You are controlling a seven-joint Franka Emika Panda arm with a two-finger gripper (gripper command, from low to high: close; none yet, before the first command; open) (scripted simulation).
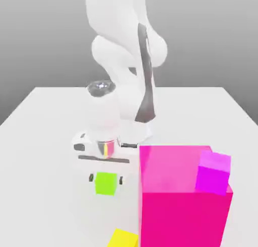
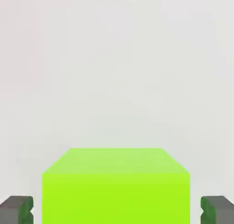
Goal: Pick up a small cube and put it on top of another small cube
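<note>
The green cube [image 1: 106, 183] sits between the gripper's [image 1: 106, 179] 2 fingers [image 2: 17, 209] on the table [image 1: 45, 140], apparently for lifting onto the purple cube [image 1: 213, 172].

Arm [image 1: 126, 75] bent low, pincer [image 1: 106, 178] down, open.

The yellow cube [image 1: 123, 239] and hot-pink block [image 1: 184, 216] are cut by the exterior view's lower edge
</note>
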